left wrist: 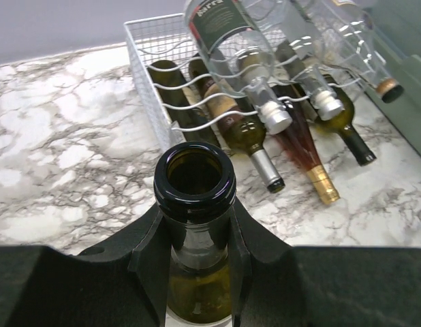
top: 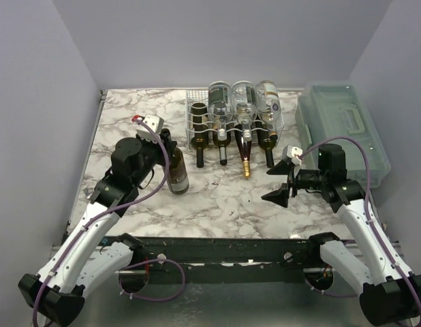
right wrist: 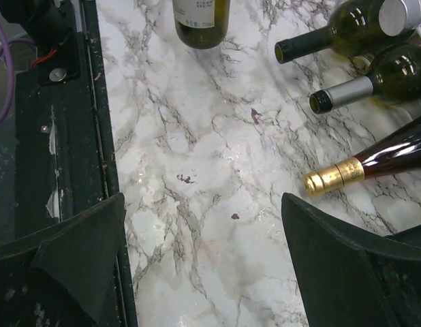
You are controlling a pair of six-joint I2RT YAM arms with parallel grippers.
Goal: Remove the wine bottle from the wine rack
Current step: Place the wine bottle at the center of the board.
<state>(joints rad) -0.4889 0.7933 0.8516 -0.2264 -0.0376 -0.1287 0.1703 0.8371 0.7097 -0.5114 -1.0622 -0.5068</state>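
A dark green open wine bottle [top: 177, 174] is held upright just above the marble table, left of the white wire wine rack [top: 194, 112]. My left gripper [top: 164, 144] is shut on its neck; in the left wrist view the bottle's mouth [left wrist: 195, 180] sits between my fingers [left wrist: 146, 252]. The rack [left wrist: 148, 65] holds several bottles on two tiers, necks toward me. My right gripper [top: 281, 182] is open and empty over bare marble, in front of the rack. The right wrist view shows a gold-capped bottle neck [right wrist: 333, 176] near its right finger [right wrist: 347, 259].
A translucent green-grey plastic box with a handle [top: 347, 126] stands at the right of the rack. Clear bottles [top: 243, 95] lie on the rack's top tier. The table's dark front rail [right wrist: 60, 136] runs beyond my right gripper's left finger. Small dark stains [right wrist: 186, 178] mark the marble.
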